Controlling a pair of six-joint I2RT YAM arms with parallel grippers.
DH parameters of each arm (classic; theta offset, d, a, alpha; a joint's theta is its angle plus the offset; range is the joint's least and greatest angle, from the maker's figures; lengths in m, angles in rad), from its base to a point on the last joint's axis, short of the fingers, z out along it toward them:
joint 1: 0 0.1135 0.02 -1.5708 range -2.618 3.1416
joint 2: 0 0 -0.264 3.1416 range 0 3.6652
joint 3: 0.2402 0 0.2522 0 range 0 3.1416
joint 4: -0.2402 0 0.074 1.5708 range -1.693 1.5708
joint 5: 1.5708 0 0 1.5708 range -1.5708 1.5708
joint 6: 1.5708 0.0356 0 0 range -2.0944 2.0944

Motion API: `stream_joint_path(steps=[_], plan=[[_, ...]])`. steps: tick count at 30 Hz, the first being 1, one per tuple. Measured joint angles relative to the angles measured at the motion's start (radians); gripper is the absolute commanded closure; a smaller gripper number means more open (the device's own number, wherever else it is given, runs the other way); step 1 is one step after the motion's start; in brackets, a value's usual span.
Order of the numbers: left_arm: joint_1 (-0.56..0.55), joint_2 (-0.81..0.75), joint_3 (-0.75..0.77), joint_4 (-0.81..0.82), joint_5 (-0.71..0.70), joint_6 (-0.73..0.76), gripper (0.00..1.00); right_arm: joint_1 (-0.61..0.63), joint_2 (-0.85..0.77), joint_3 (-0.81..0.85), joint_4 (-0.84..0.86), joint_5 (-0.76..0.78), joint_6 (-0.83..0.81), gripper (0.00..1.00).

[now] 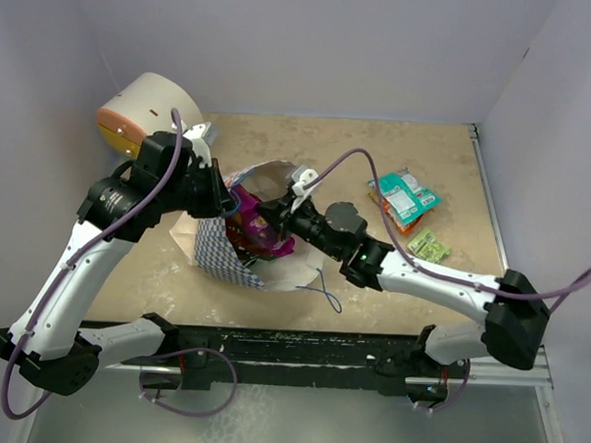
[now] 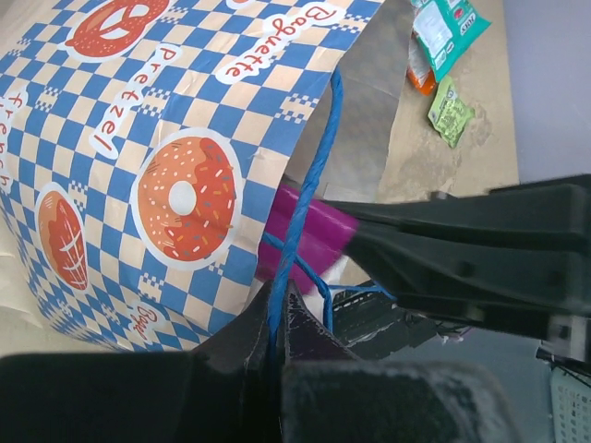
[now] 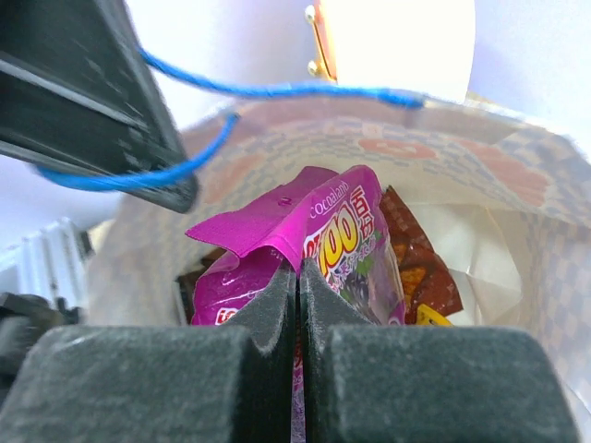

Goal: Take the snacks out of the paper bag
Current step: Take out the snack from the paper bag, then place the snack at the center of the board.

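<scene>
Closure of the right pincer (image 3: 297,277) is made on the purple pouch (image 3: 343,231), located in the paper bag (image 1: 218,255) mouth. The bag's blue cord handle is gripped by the left pincer (image 1: 218,194); other snacks (image 1: 406,199) lie on the table (image 1: 279,142).

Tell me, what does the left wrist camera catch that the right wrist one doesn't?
Left wrist only: the chequered outside of the paper bag, plus a green packet and a light-green packet on the table. Right wrist only: a dark packet behind the purple pouch. Both: that pouch and the blue cord.
</scene>
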Motion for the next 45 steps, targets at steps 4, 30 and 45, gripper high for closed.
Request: stream_joint_path(steps=[4,30,45], plan=[[0.000,-0.006,-0.013,-0.009,-0.010,-0.027,1.00,0.002,-0.148,-0.008,-0.084,0.000,0.052,1.00],[0.000,-0.060,-0.044,0.008,-0.120,0.085,1.00,-0.378,-0.317,0.279,-0.777,0.517,-0.111,1.00],[0.000,-0.043,-0.044,0.050,-0.073,0.211,1.00,-0.766,-0.081,0.279,-0.723,0.547,-0.455,1.00]])
